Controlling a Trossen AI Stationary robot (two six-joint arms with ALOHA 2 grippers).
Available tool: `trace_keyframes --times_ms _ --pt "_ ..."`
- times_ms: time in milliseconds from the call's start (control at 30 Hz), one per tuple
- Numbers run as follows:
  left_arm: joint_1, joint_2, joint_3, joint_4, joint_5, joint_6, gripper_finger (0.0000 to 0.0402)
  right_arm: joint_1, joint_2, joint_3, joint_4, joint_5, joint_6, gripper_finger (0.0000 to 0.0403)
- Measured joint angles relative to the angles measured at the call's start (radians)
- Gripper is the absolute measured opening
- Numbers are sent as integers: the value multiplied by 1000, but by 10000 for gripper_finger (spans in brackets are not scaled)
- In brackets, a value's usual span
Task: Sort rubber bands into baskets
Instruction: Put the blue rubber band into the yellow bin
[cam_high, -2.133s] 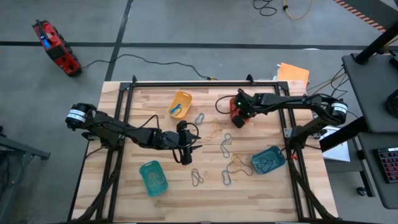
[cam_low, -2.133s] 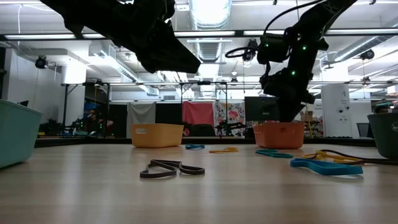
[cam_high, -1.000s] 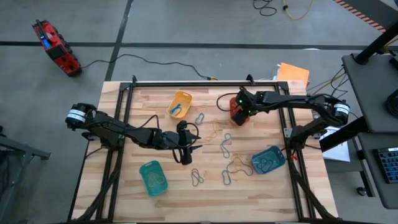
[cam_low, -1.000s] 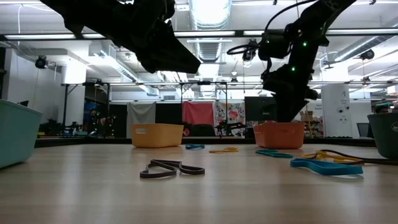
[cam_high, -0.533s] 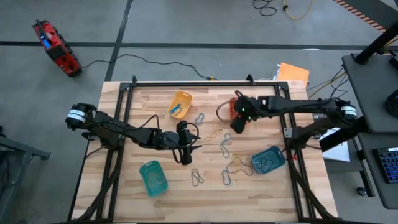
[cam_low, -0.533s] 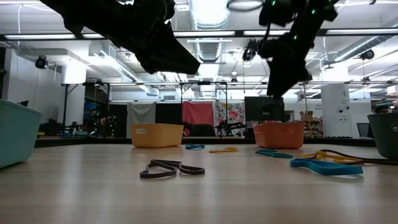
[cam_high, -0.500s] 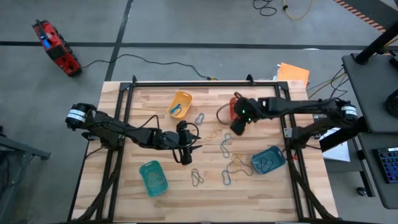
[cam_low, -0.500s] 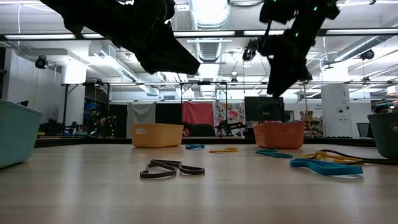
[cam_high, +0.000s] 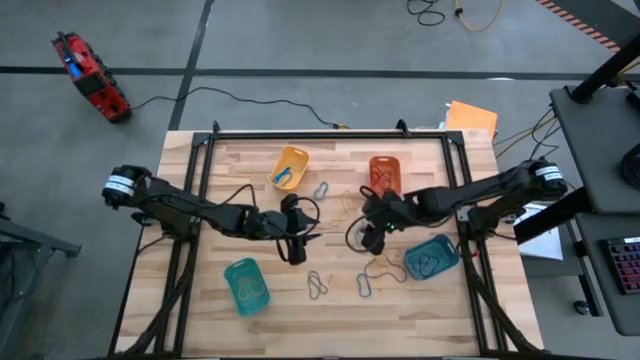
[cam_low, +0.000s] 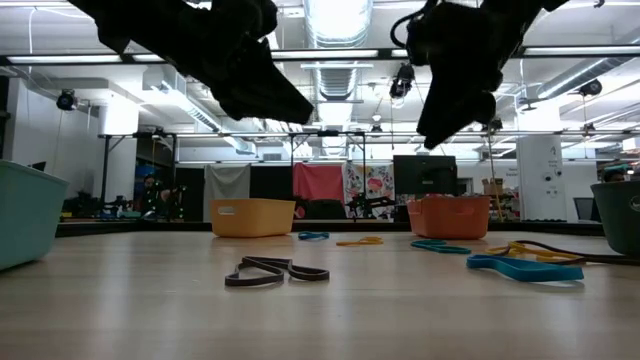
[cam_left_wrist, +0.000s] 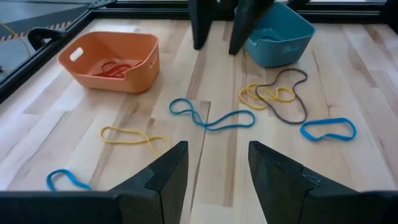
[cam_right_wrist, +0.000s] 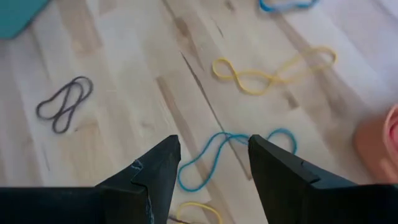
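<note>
Right arm has swung away from the orange basket (cam_high: 384, 175) at the far side and now hangs over the middle of the tabletop (cam_high: 250, 165), right gripper (cam_high: 372, 237) empty with fingers parted, aimed at the long blue rubber band (cam_right_wrist: 231, 151) lying loose below it (likely the next pick after a drop-off, red bands sit in the orange basket). Left gripper (cam_high: 296, 250) hasn't moved, hovering left of centre, fingers apart, holding nothing. Most rubber bands still lie scattered between the yellow basket (cam_high: 289, 166), teal-green basket (cam_high: 246, 286) and blue-teal basket (cam_high: 431, 258), so sorting is far from done.
</note>
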Motion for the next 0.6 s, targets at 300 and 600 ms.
trace_keyframes --times_ms 300,600 --pt "-1 -178 0 -185 -88 62 152 15 159 12 -6 20 191 185" --pt "0 -243 0 -252 -107 82 152 16 354 107 -47 12 258 185"
